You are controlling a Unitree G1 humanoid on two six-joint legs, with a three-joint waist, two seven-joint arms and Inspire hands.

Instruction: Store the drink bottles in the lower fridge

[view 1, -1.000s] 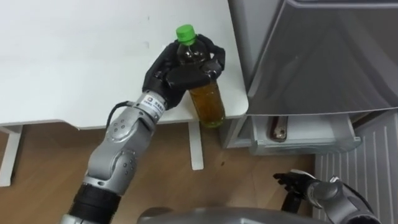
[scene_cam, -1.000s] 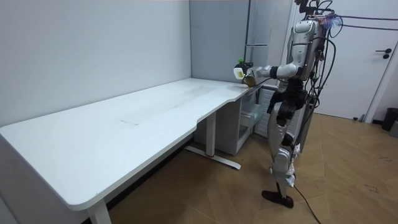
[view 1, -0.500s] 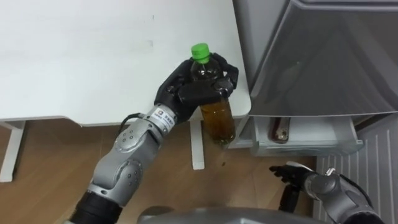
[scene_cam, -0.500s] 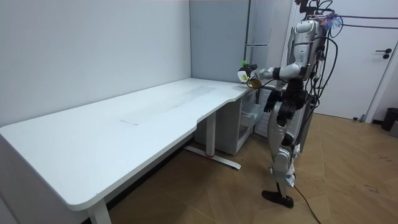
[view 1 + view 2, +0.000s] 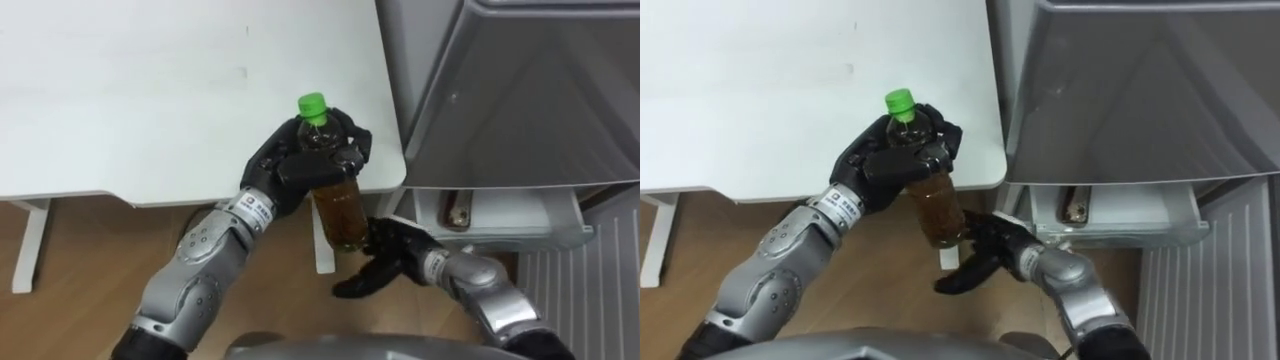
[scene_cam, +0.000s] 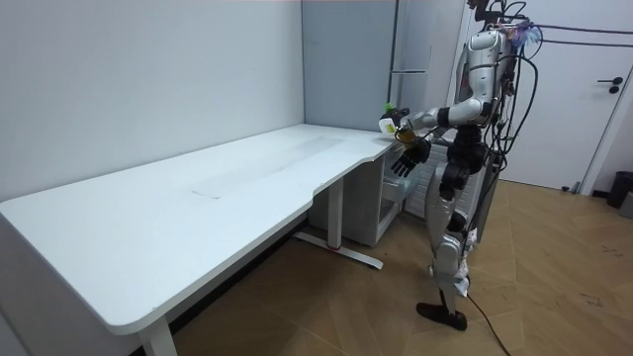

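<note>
We're at the corner of the broad white worktop [image 5: 150, 90], grey metal fridge [image 5: 520, 90] alongside, lower drawer [image 5: 500, 234] open. Our left hand [image 5: 300, 167] curls round the clear green-capped bottle of amber drink [image 5: 338, 208], held at the edge; right hand [image 5: 388, 262], fingers spread, just beneath.

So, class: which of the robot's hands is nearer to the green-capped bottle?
Left. The left hand is curled round the bottle near its top; the right hand, open, sits just beside its base.
</note>
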